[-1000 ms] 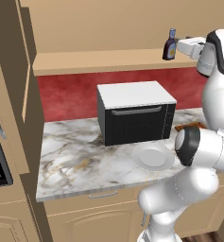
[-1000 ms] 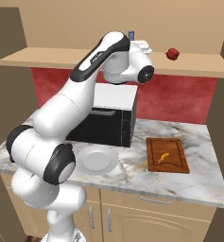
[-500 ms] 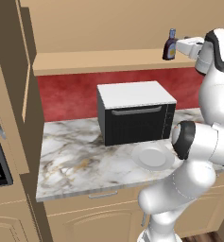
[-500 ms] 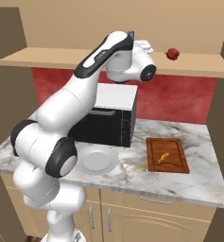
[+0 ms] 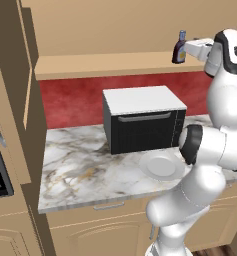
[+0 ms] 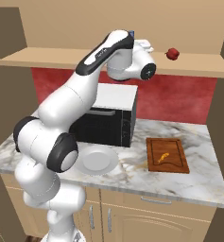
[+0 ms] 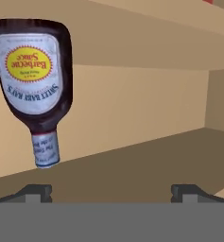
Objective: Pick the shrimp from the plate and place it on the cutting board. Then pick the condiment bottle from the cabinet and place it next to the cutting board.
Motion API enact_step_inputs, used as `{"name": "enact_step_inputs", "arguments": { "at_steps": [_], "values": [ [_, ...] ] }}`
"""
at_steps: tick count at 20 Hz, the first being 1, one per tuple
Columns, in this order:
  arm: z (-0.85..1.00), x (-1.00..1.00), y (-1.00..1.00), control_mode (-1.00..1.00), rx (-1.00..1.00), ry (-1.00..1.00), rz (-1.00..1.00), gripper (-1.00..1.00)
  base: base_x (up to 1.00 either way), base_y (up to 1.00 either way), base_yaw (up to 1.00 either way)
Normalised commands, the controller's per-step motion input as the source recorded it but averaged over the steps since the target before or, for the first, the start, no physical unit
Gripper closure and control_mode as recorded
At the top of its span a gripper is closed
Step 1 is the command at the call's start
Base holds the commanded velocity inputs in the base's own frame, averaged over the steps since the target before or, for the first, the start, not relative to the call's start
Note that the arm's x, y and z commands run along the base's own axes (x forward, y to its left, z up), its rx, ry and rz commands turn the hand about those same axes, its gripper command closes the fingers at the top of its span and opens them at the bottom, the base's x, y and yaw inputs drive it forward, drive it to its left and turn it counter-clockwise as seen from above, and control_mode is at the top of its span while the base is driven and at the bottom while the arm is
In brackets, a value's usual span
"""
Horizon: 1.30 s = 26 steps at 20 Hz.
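Gripper (image 7: pixel 111 191) spread wide open with nothing in it, up at cabinet (image 5: pixel 115 65) shelf height, pointed at the condiment bottle (image 5: pixel 179 47) but not touching. Bottle standing on the shelf board, just off to one side of the fingertips (image 7: pixel 35 191) in the hand view. Down on the counter: shrimp (image 6: pixel 163 156) lying on the cutting board (image 6: pixel 167 155), plate (image 6: pixel 99 159) bare, sitting in front of the black oven (image 5: pixel 144 118).
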Motion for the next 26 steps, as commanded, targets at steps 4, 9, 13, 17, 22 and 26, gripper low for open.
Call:
{"name": "enact_step_inputs", "arguments": {
  "at_steps": [4,9,13,17,22,26],
  "values": [
    [0.0,0.17,0.0,-1.0,0.0,0.0,0.0,-1.0,0.0,0.0,0.0],
    [-0.03,0.18,-0.01,-1.0,0.0,0.0,0.0,-1.0,0.0,0.0,0.0],
    [-0.05,0.19,-0.06,-1.0,0.0,0.0,0.0,-1.0,0.0,0.0,0.0],
    [-0.05,0.19,-0.07,-1.0,0.0,0.0,0.0,-1.0,0.0,0.0,0.0],
    [-0.04,0.2,-0.07,-1.0,0.0,0.0,0.0,-1.0,0.0,0.0,0.0],
    [0.0,0.15,-0.01,-1.0,0.0,0.0,0.0,-1.0,0.0,0.0,0.0]
  ]
}}
